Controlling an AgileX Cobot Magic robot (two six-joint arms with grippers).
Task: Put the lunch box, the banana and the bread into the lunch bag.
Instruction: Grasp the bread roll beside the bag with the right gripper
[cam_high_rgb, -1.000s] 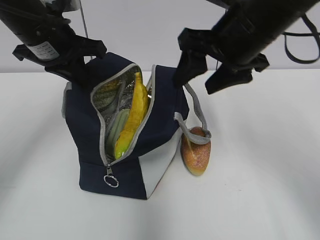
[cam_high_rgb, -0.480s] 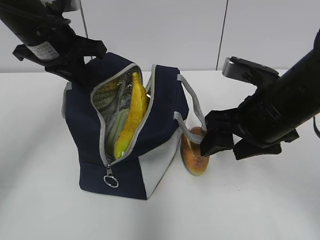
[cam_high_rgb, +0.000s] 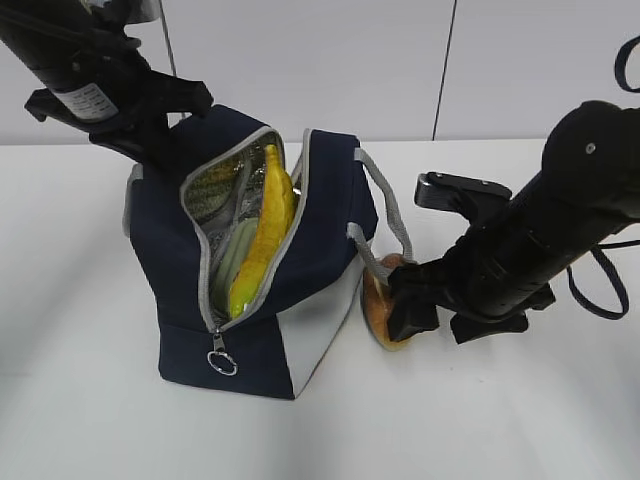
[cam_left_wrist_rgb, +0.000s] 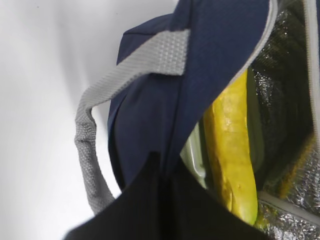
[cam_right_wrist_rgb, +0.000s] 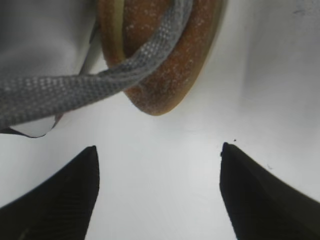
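The navy lunch bag (cam_high_rgb: 310, 250) stands unzipped on the white table. The banana (cam_high_rgb: 262, 240) lies inside it on the lunch box (cam_high_rgb: 232, 252), whose pale green lid shows beside the banana (cam_left_wrist_rgb: 231, 150) in the left wrist view (cam_left_wrist_rgb: 192, 157). My left gripper (cam_high_rgb: 160, 140) is shut on the bag's rear edge (cam_left_wrist_rgb: 165, 125) and holds it. The bread (cam_high_rgb: 380, 305) lies on the table against the bag's right side, under a grey handle (cam_high_rgb: 385, 215). My right gripper (cam_high_rgb: 410, 310) is open, low beside the bread (cam_right_wrist_rgb: 165, 70), fingertips (cam_right_wrist_rgb: 87, 165) just short of it.
The grey handle loop (cam_right_wrist_rgb: 100, 85) drapes across the bread in the right wrist view. A zipper pull ring (cam_high_rgb: 222, 360) hangs at the bag's front. White table (cam_high_rgb: 520, 420) extends to the right and front; a wall stands behind.
My right arm has come down from above the bag to table level and its open gripper is at the bread. The left arm and bag have not moved.
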